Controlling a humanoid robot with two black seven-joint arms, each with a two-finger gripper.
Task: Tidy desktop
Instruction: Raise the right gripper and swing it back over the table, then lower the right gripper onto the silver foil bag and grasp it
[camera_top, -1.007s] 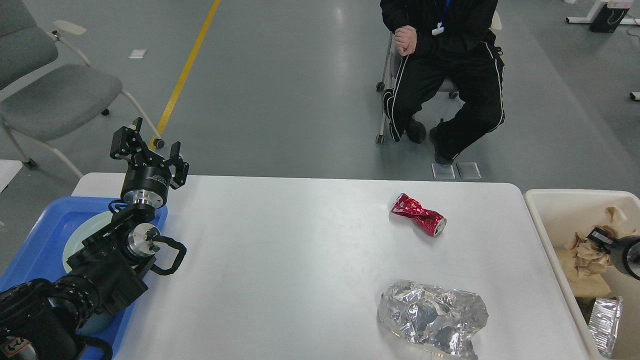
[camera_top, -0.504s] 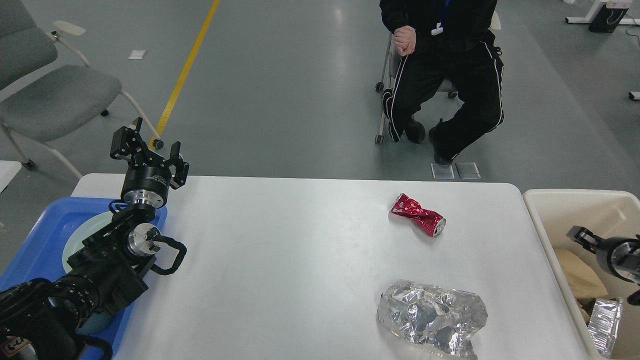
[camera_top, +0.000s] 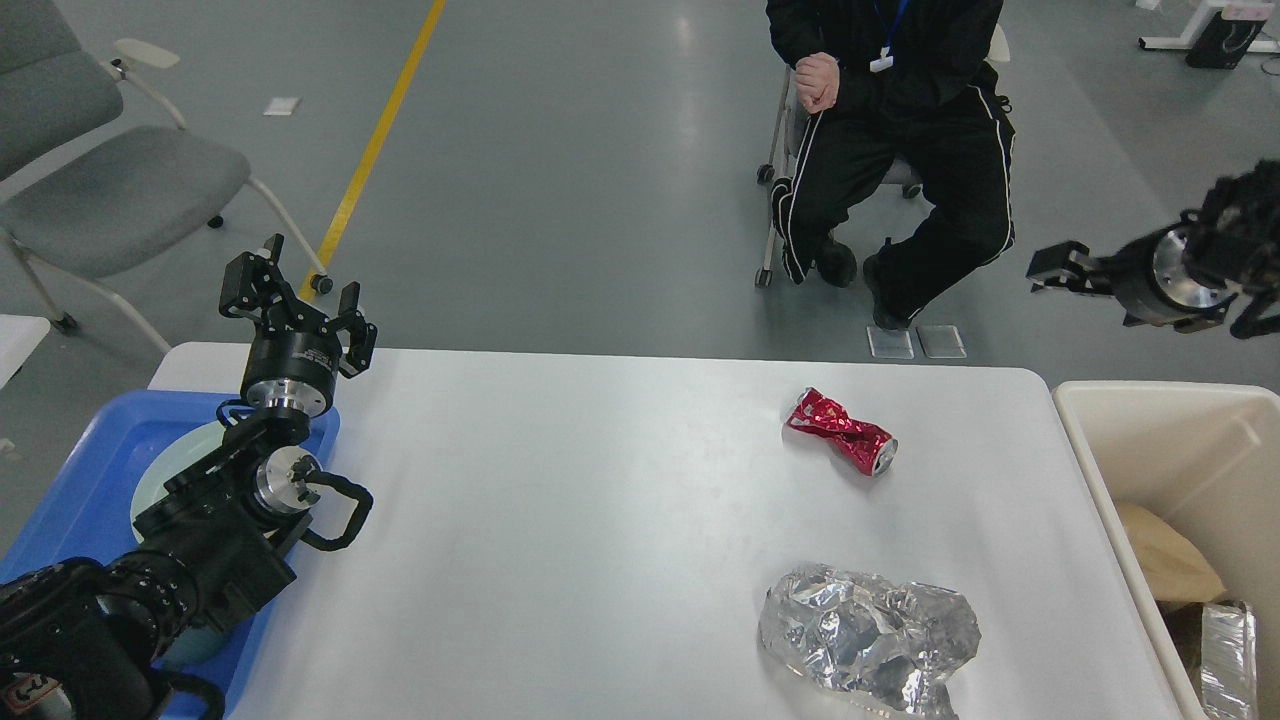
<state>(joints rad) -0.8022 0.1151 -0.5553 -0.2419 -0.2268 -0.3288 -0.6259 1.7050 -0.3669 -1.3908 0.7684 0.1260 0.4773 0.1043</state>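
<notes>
**White desktop with two pieces of litter on it**

White and matte, the desktop (camera_top: 600, 520) fills the lower middle of the head view. A crushed red can (camera_top: 840, 431) lies on it toward two o'clock from the table's centre, and a crumpled silver foil wrapper (camera_top: 868, 640) sits toward five o'clock, well apart from the can. At nine o'clock a blue tray (camera_top: 75, 480) holds a pale plate (camera_top: 180, 460), with the left arm over it; the left gripper (camera_top: 297, 298) points level toward the far side, fingers spread wide and holding nothing. At three o'clock stands a beige bin (camera_top: 1160, 420) with paper and foil inside. Above it the right gripper (camera_top: 1065, 270) hangs in the air, seen side-on; its opening cannot be told.
</notes>
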